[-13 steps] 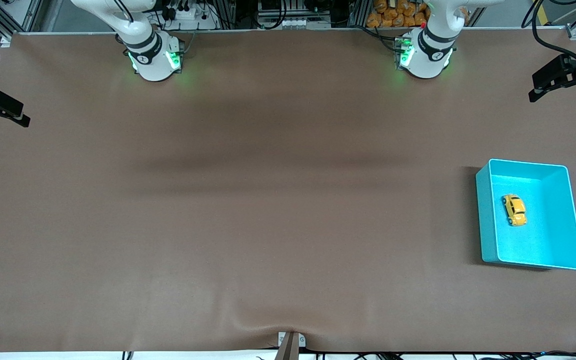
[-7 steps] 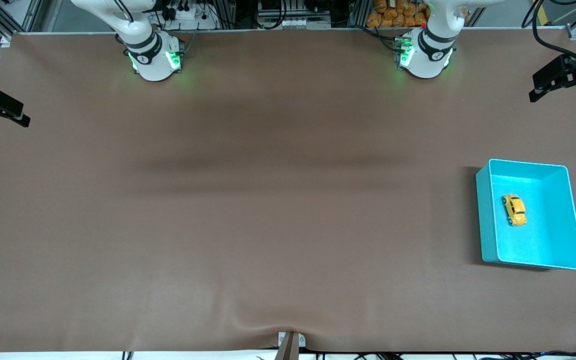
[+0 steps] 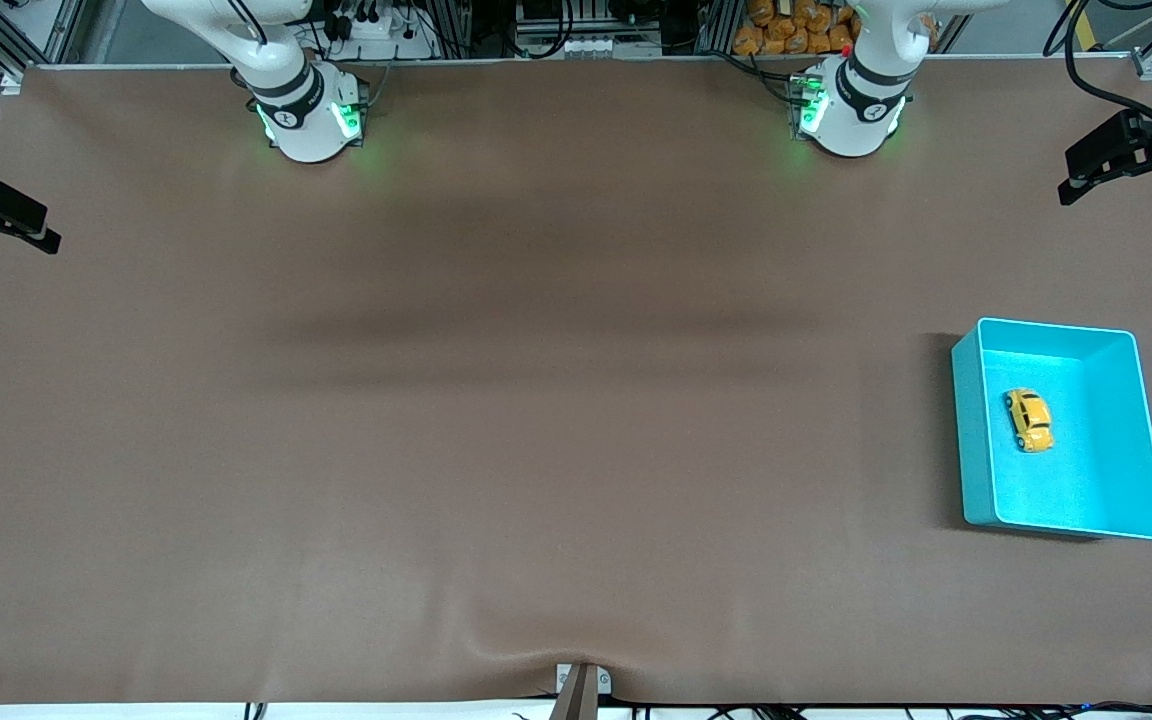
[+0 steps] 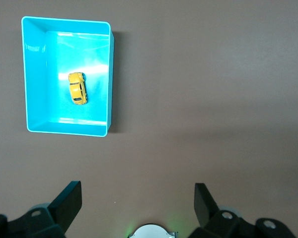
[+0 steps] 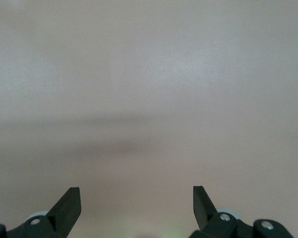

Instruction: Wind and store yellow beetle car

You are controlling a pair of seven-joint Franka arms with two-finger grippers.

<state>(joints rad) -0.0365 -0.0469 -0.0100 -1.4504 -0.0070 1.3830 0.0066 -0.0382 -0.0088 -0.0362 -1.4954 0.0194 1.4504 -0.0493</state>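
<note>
The yellow beetle car (image 3: 1028, 420) is sitting on its wheels inside the turquoise bin (image 3: 976, 440), out toward my left arm's end of the worktop. It is small, orange-yellow and rounded, with dark windows and black wheels. It is resting on the bin's floor, closer to the wall facing the middle of the worktop, touching no wall.

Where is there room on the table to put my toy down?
Nearly all the brown tabletop is bare, from the right arm's end up to the turquoise plastic bin at the left arm's end. Only the bin is taken: the tiny yellow beetle car lies inside.
</note>
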